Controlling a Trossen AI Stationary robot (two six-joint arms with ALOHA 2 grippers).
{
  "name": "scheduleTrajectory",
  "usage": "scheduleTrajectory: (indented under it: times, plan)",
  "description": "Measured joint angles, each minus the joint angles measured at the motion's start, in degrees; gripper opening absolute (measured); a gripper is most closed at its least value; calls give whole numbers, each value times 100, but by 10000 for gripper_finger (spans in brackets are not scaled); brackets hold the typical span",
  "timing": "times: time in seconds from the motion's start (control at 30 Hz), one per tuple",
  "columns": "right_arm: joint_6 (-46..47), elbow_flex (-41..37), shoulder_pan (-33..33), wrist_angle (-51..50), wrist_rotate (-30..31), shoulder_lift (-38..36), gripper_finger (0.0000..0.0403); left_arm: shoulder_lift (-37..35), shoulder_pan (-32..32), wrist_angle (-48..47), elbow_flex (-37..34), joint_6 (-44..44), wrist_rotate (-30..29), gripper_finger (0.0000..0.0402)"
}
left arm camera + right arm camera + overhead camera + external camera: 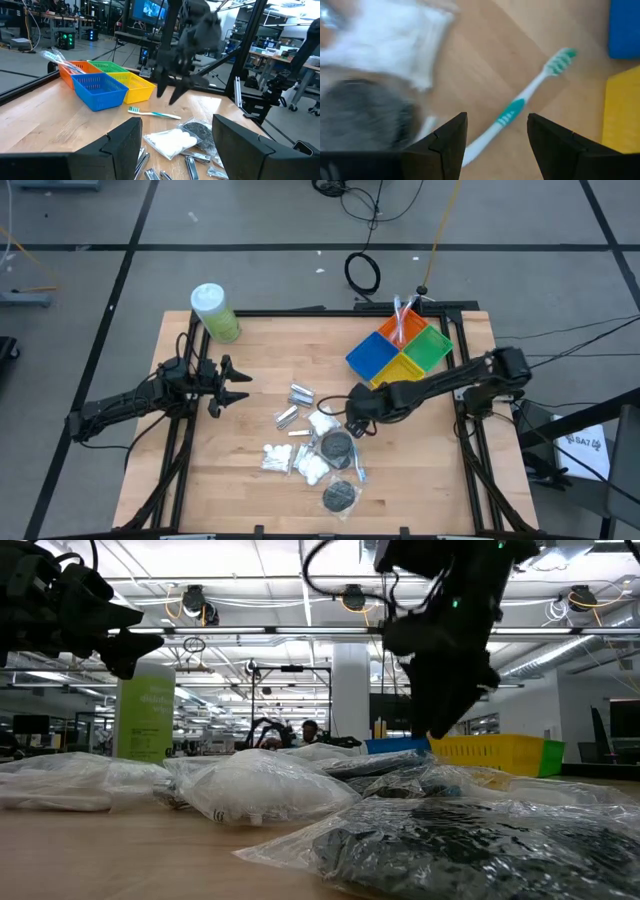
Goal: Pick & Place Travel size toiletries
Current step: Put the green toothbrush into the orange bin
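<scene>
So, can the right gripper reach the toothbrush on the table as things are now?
Probably yes. The right gripper hangs open just above the toothbrush, which lies alone on bare wood, apart from the cotton bag and the yellow basket. Nothing stands between them.

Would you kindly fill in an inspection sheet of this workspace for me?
Surface: wooden table, dark frame.
Job's things: toothbrush loose on the wood; bagged cotton balls, black discs and silver nail clippers heaped mid-table; four-colour basket tray at the far right, toothbrushes in its orange bin.
Clutter: green bottle, far left corner.
Grippers: right gripper open above the toothbrush; left gripper open, waiting left of the pile.
Cables: black coil on the floor.
Surroundings: open lab hall; a person far behind.
</scene>
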Motion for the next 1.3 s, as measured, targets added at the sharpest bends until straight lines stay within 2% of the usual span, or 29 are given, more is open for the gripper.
scheduleTrajectory:
  times: [0.37, 0.7, 0.87, 1.03, 1.17, 1.3]
  plan:
    - [369, 0, -251, 111, -146, 578, 196, 1, 0, -1, 0, 0, 0, 239]
    - [537, -15, -251, 50, -148, 591, 196, 0, 0, 1, 0, 0, 0, 239]
    - [611, -379, -255, 621, -449, 589, 196, 1, 0, -1, 0, 0, -2, 239]
    - [621, -579, -253, 818, -413, 562, 195, 0, 0, 0, 0, 0, 0, 239]
    - [577, -634, -253, 828, -400, 560, 171, 0, 0, 0, 0, 0, 0, 239]
    - [420, -641, -255, 876, -406, 561, 121, 0, 0, -1, 0, 0, 0, 239]
